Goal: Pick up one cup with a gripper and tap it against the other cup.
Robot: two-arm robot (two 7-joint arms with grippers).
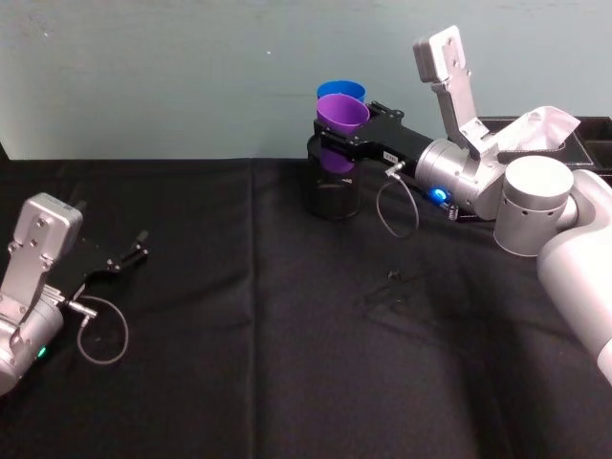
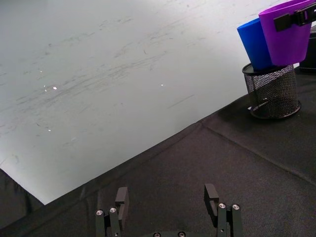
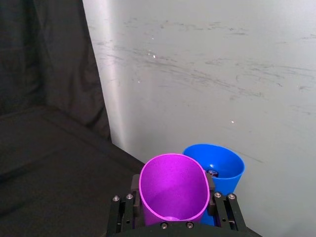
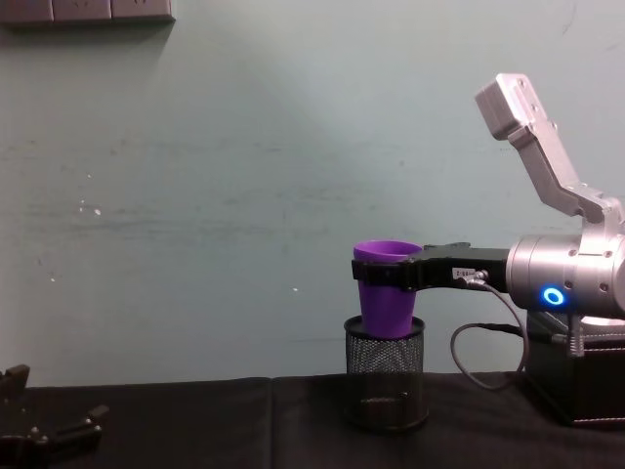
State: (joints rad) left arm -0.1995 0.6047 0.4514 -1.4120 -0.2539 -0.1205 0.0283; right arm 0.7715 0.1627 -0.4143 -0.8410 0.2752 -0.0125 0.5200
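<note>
I have the right gripper clamped on the purple cup, upper centre of frame over the mesh holder, its rim beside the blue cup, placed for the tap; the left gripper idles wide, lower left.

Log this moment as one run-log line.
right gripper: shut on purple plastic tapered cup, above black wire-mesh pen holder | blue plastic tapered cup: just behind, contact unclear | left gripper: open, idle low left

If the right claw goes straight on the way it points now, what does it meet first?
Probably the blue cup, just beyond the purple cup the right claw holds; depth is unclear. Behind stands the wall.
</note>
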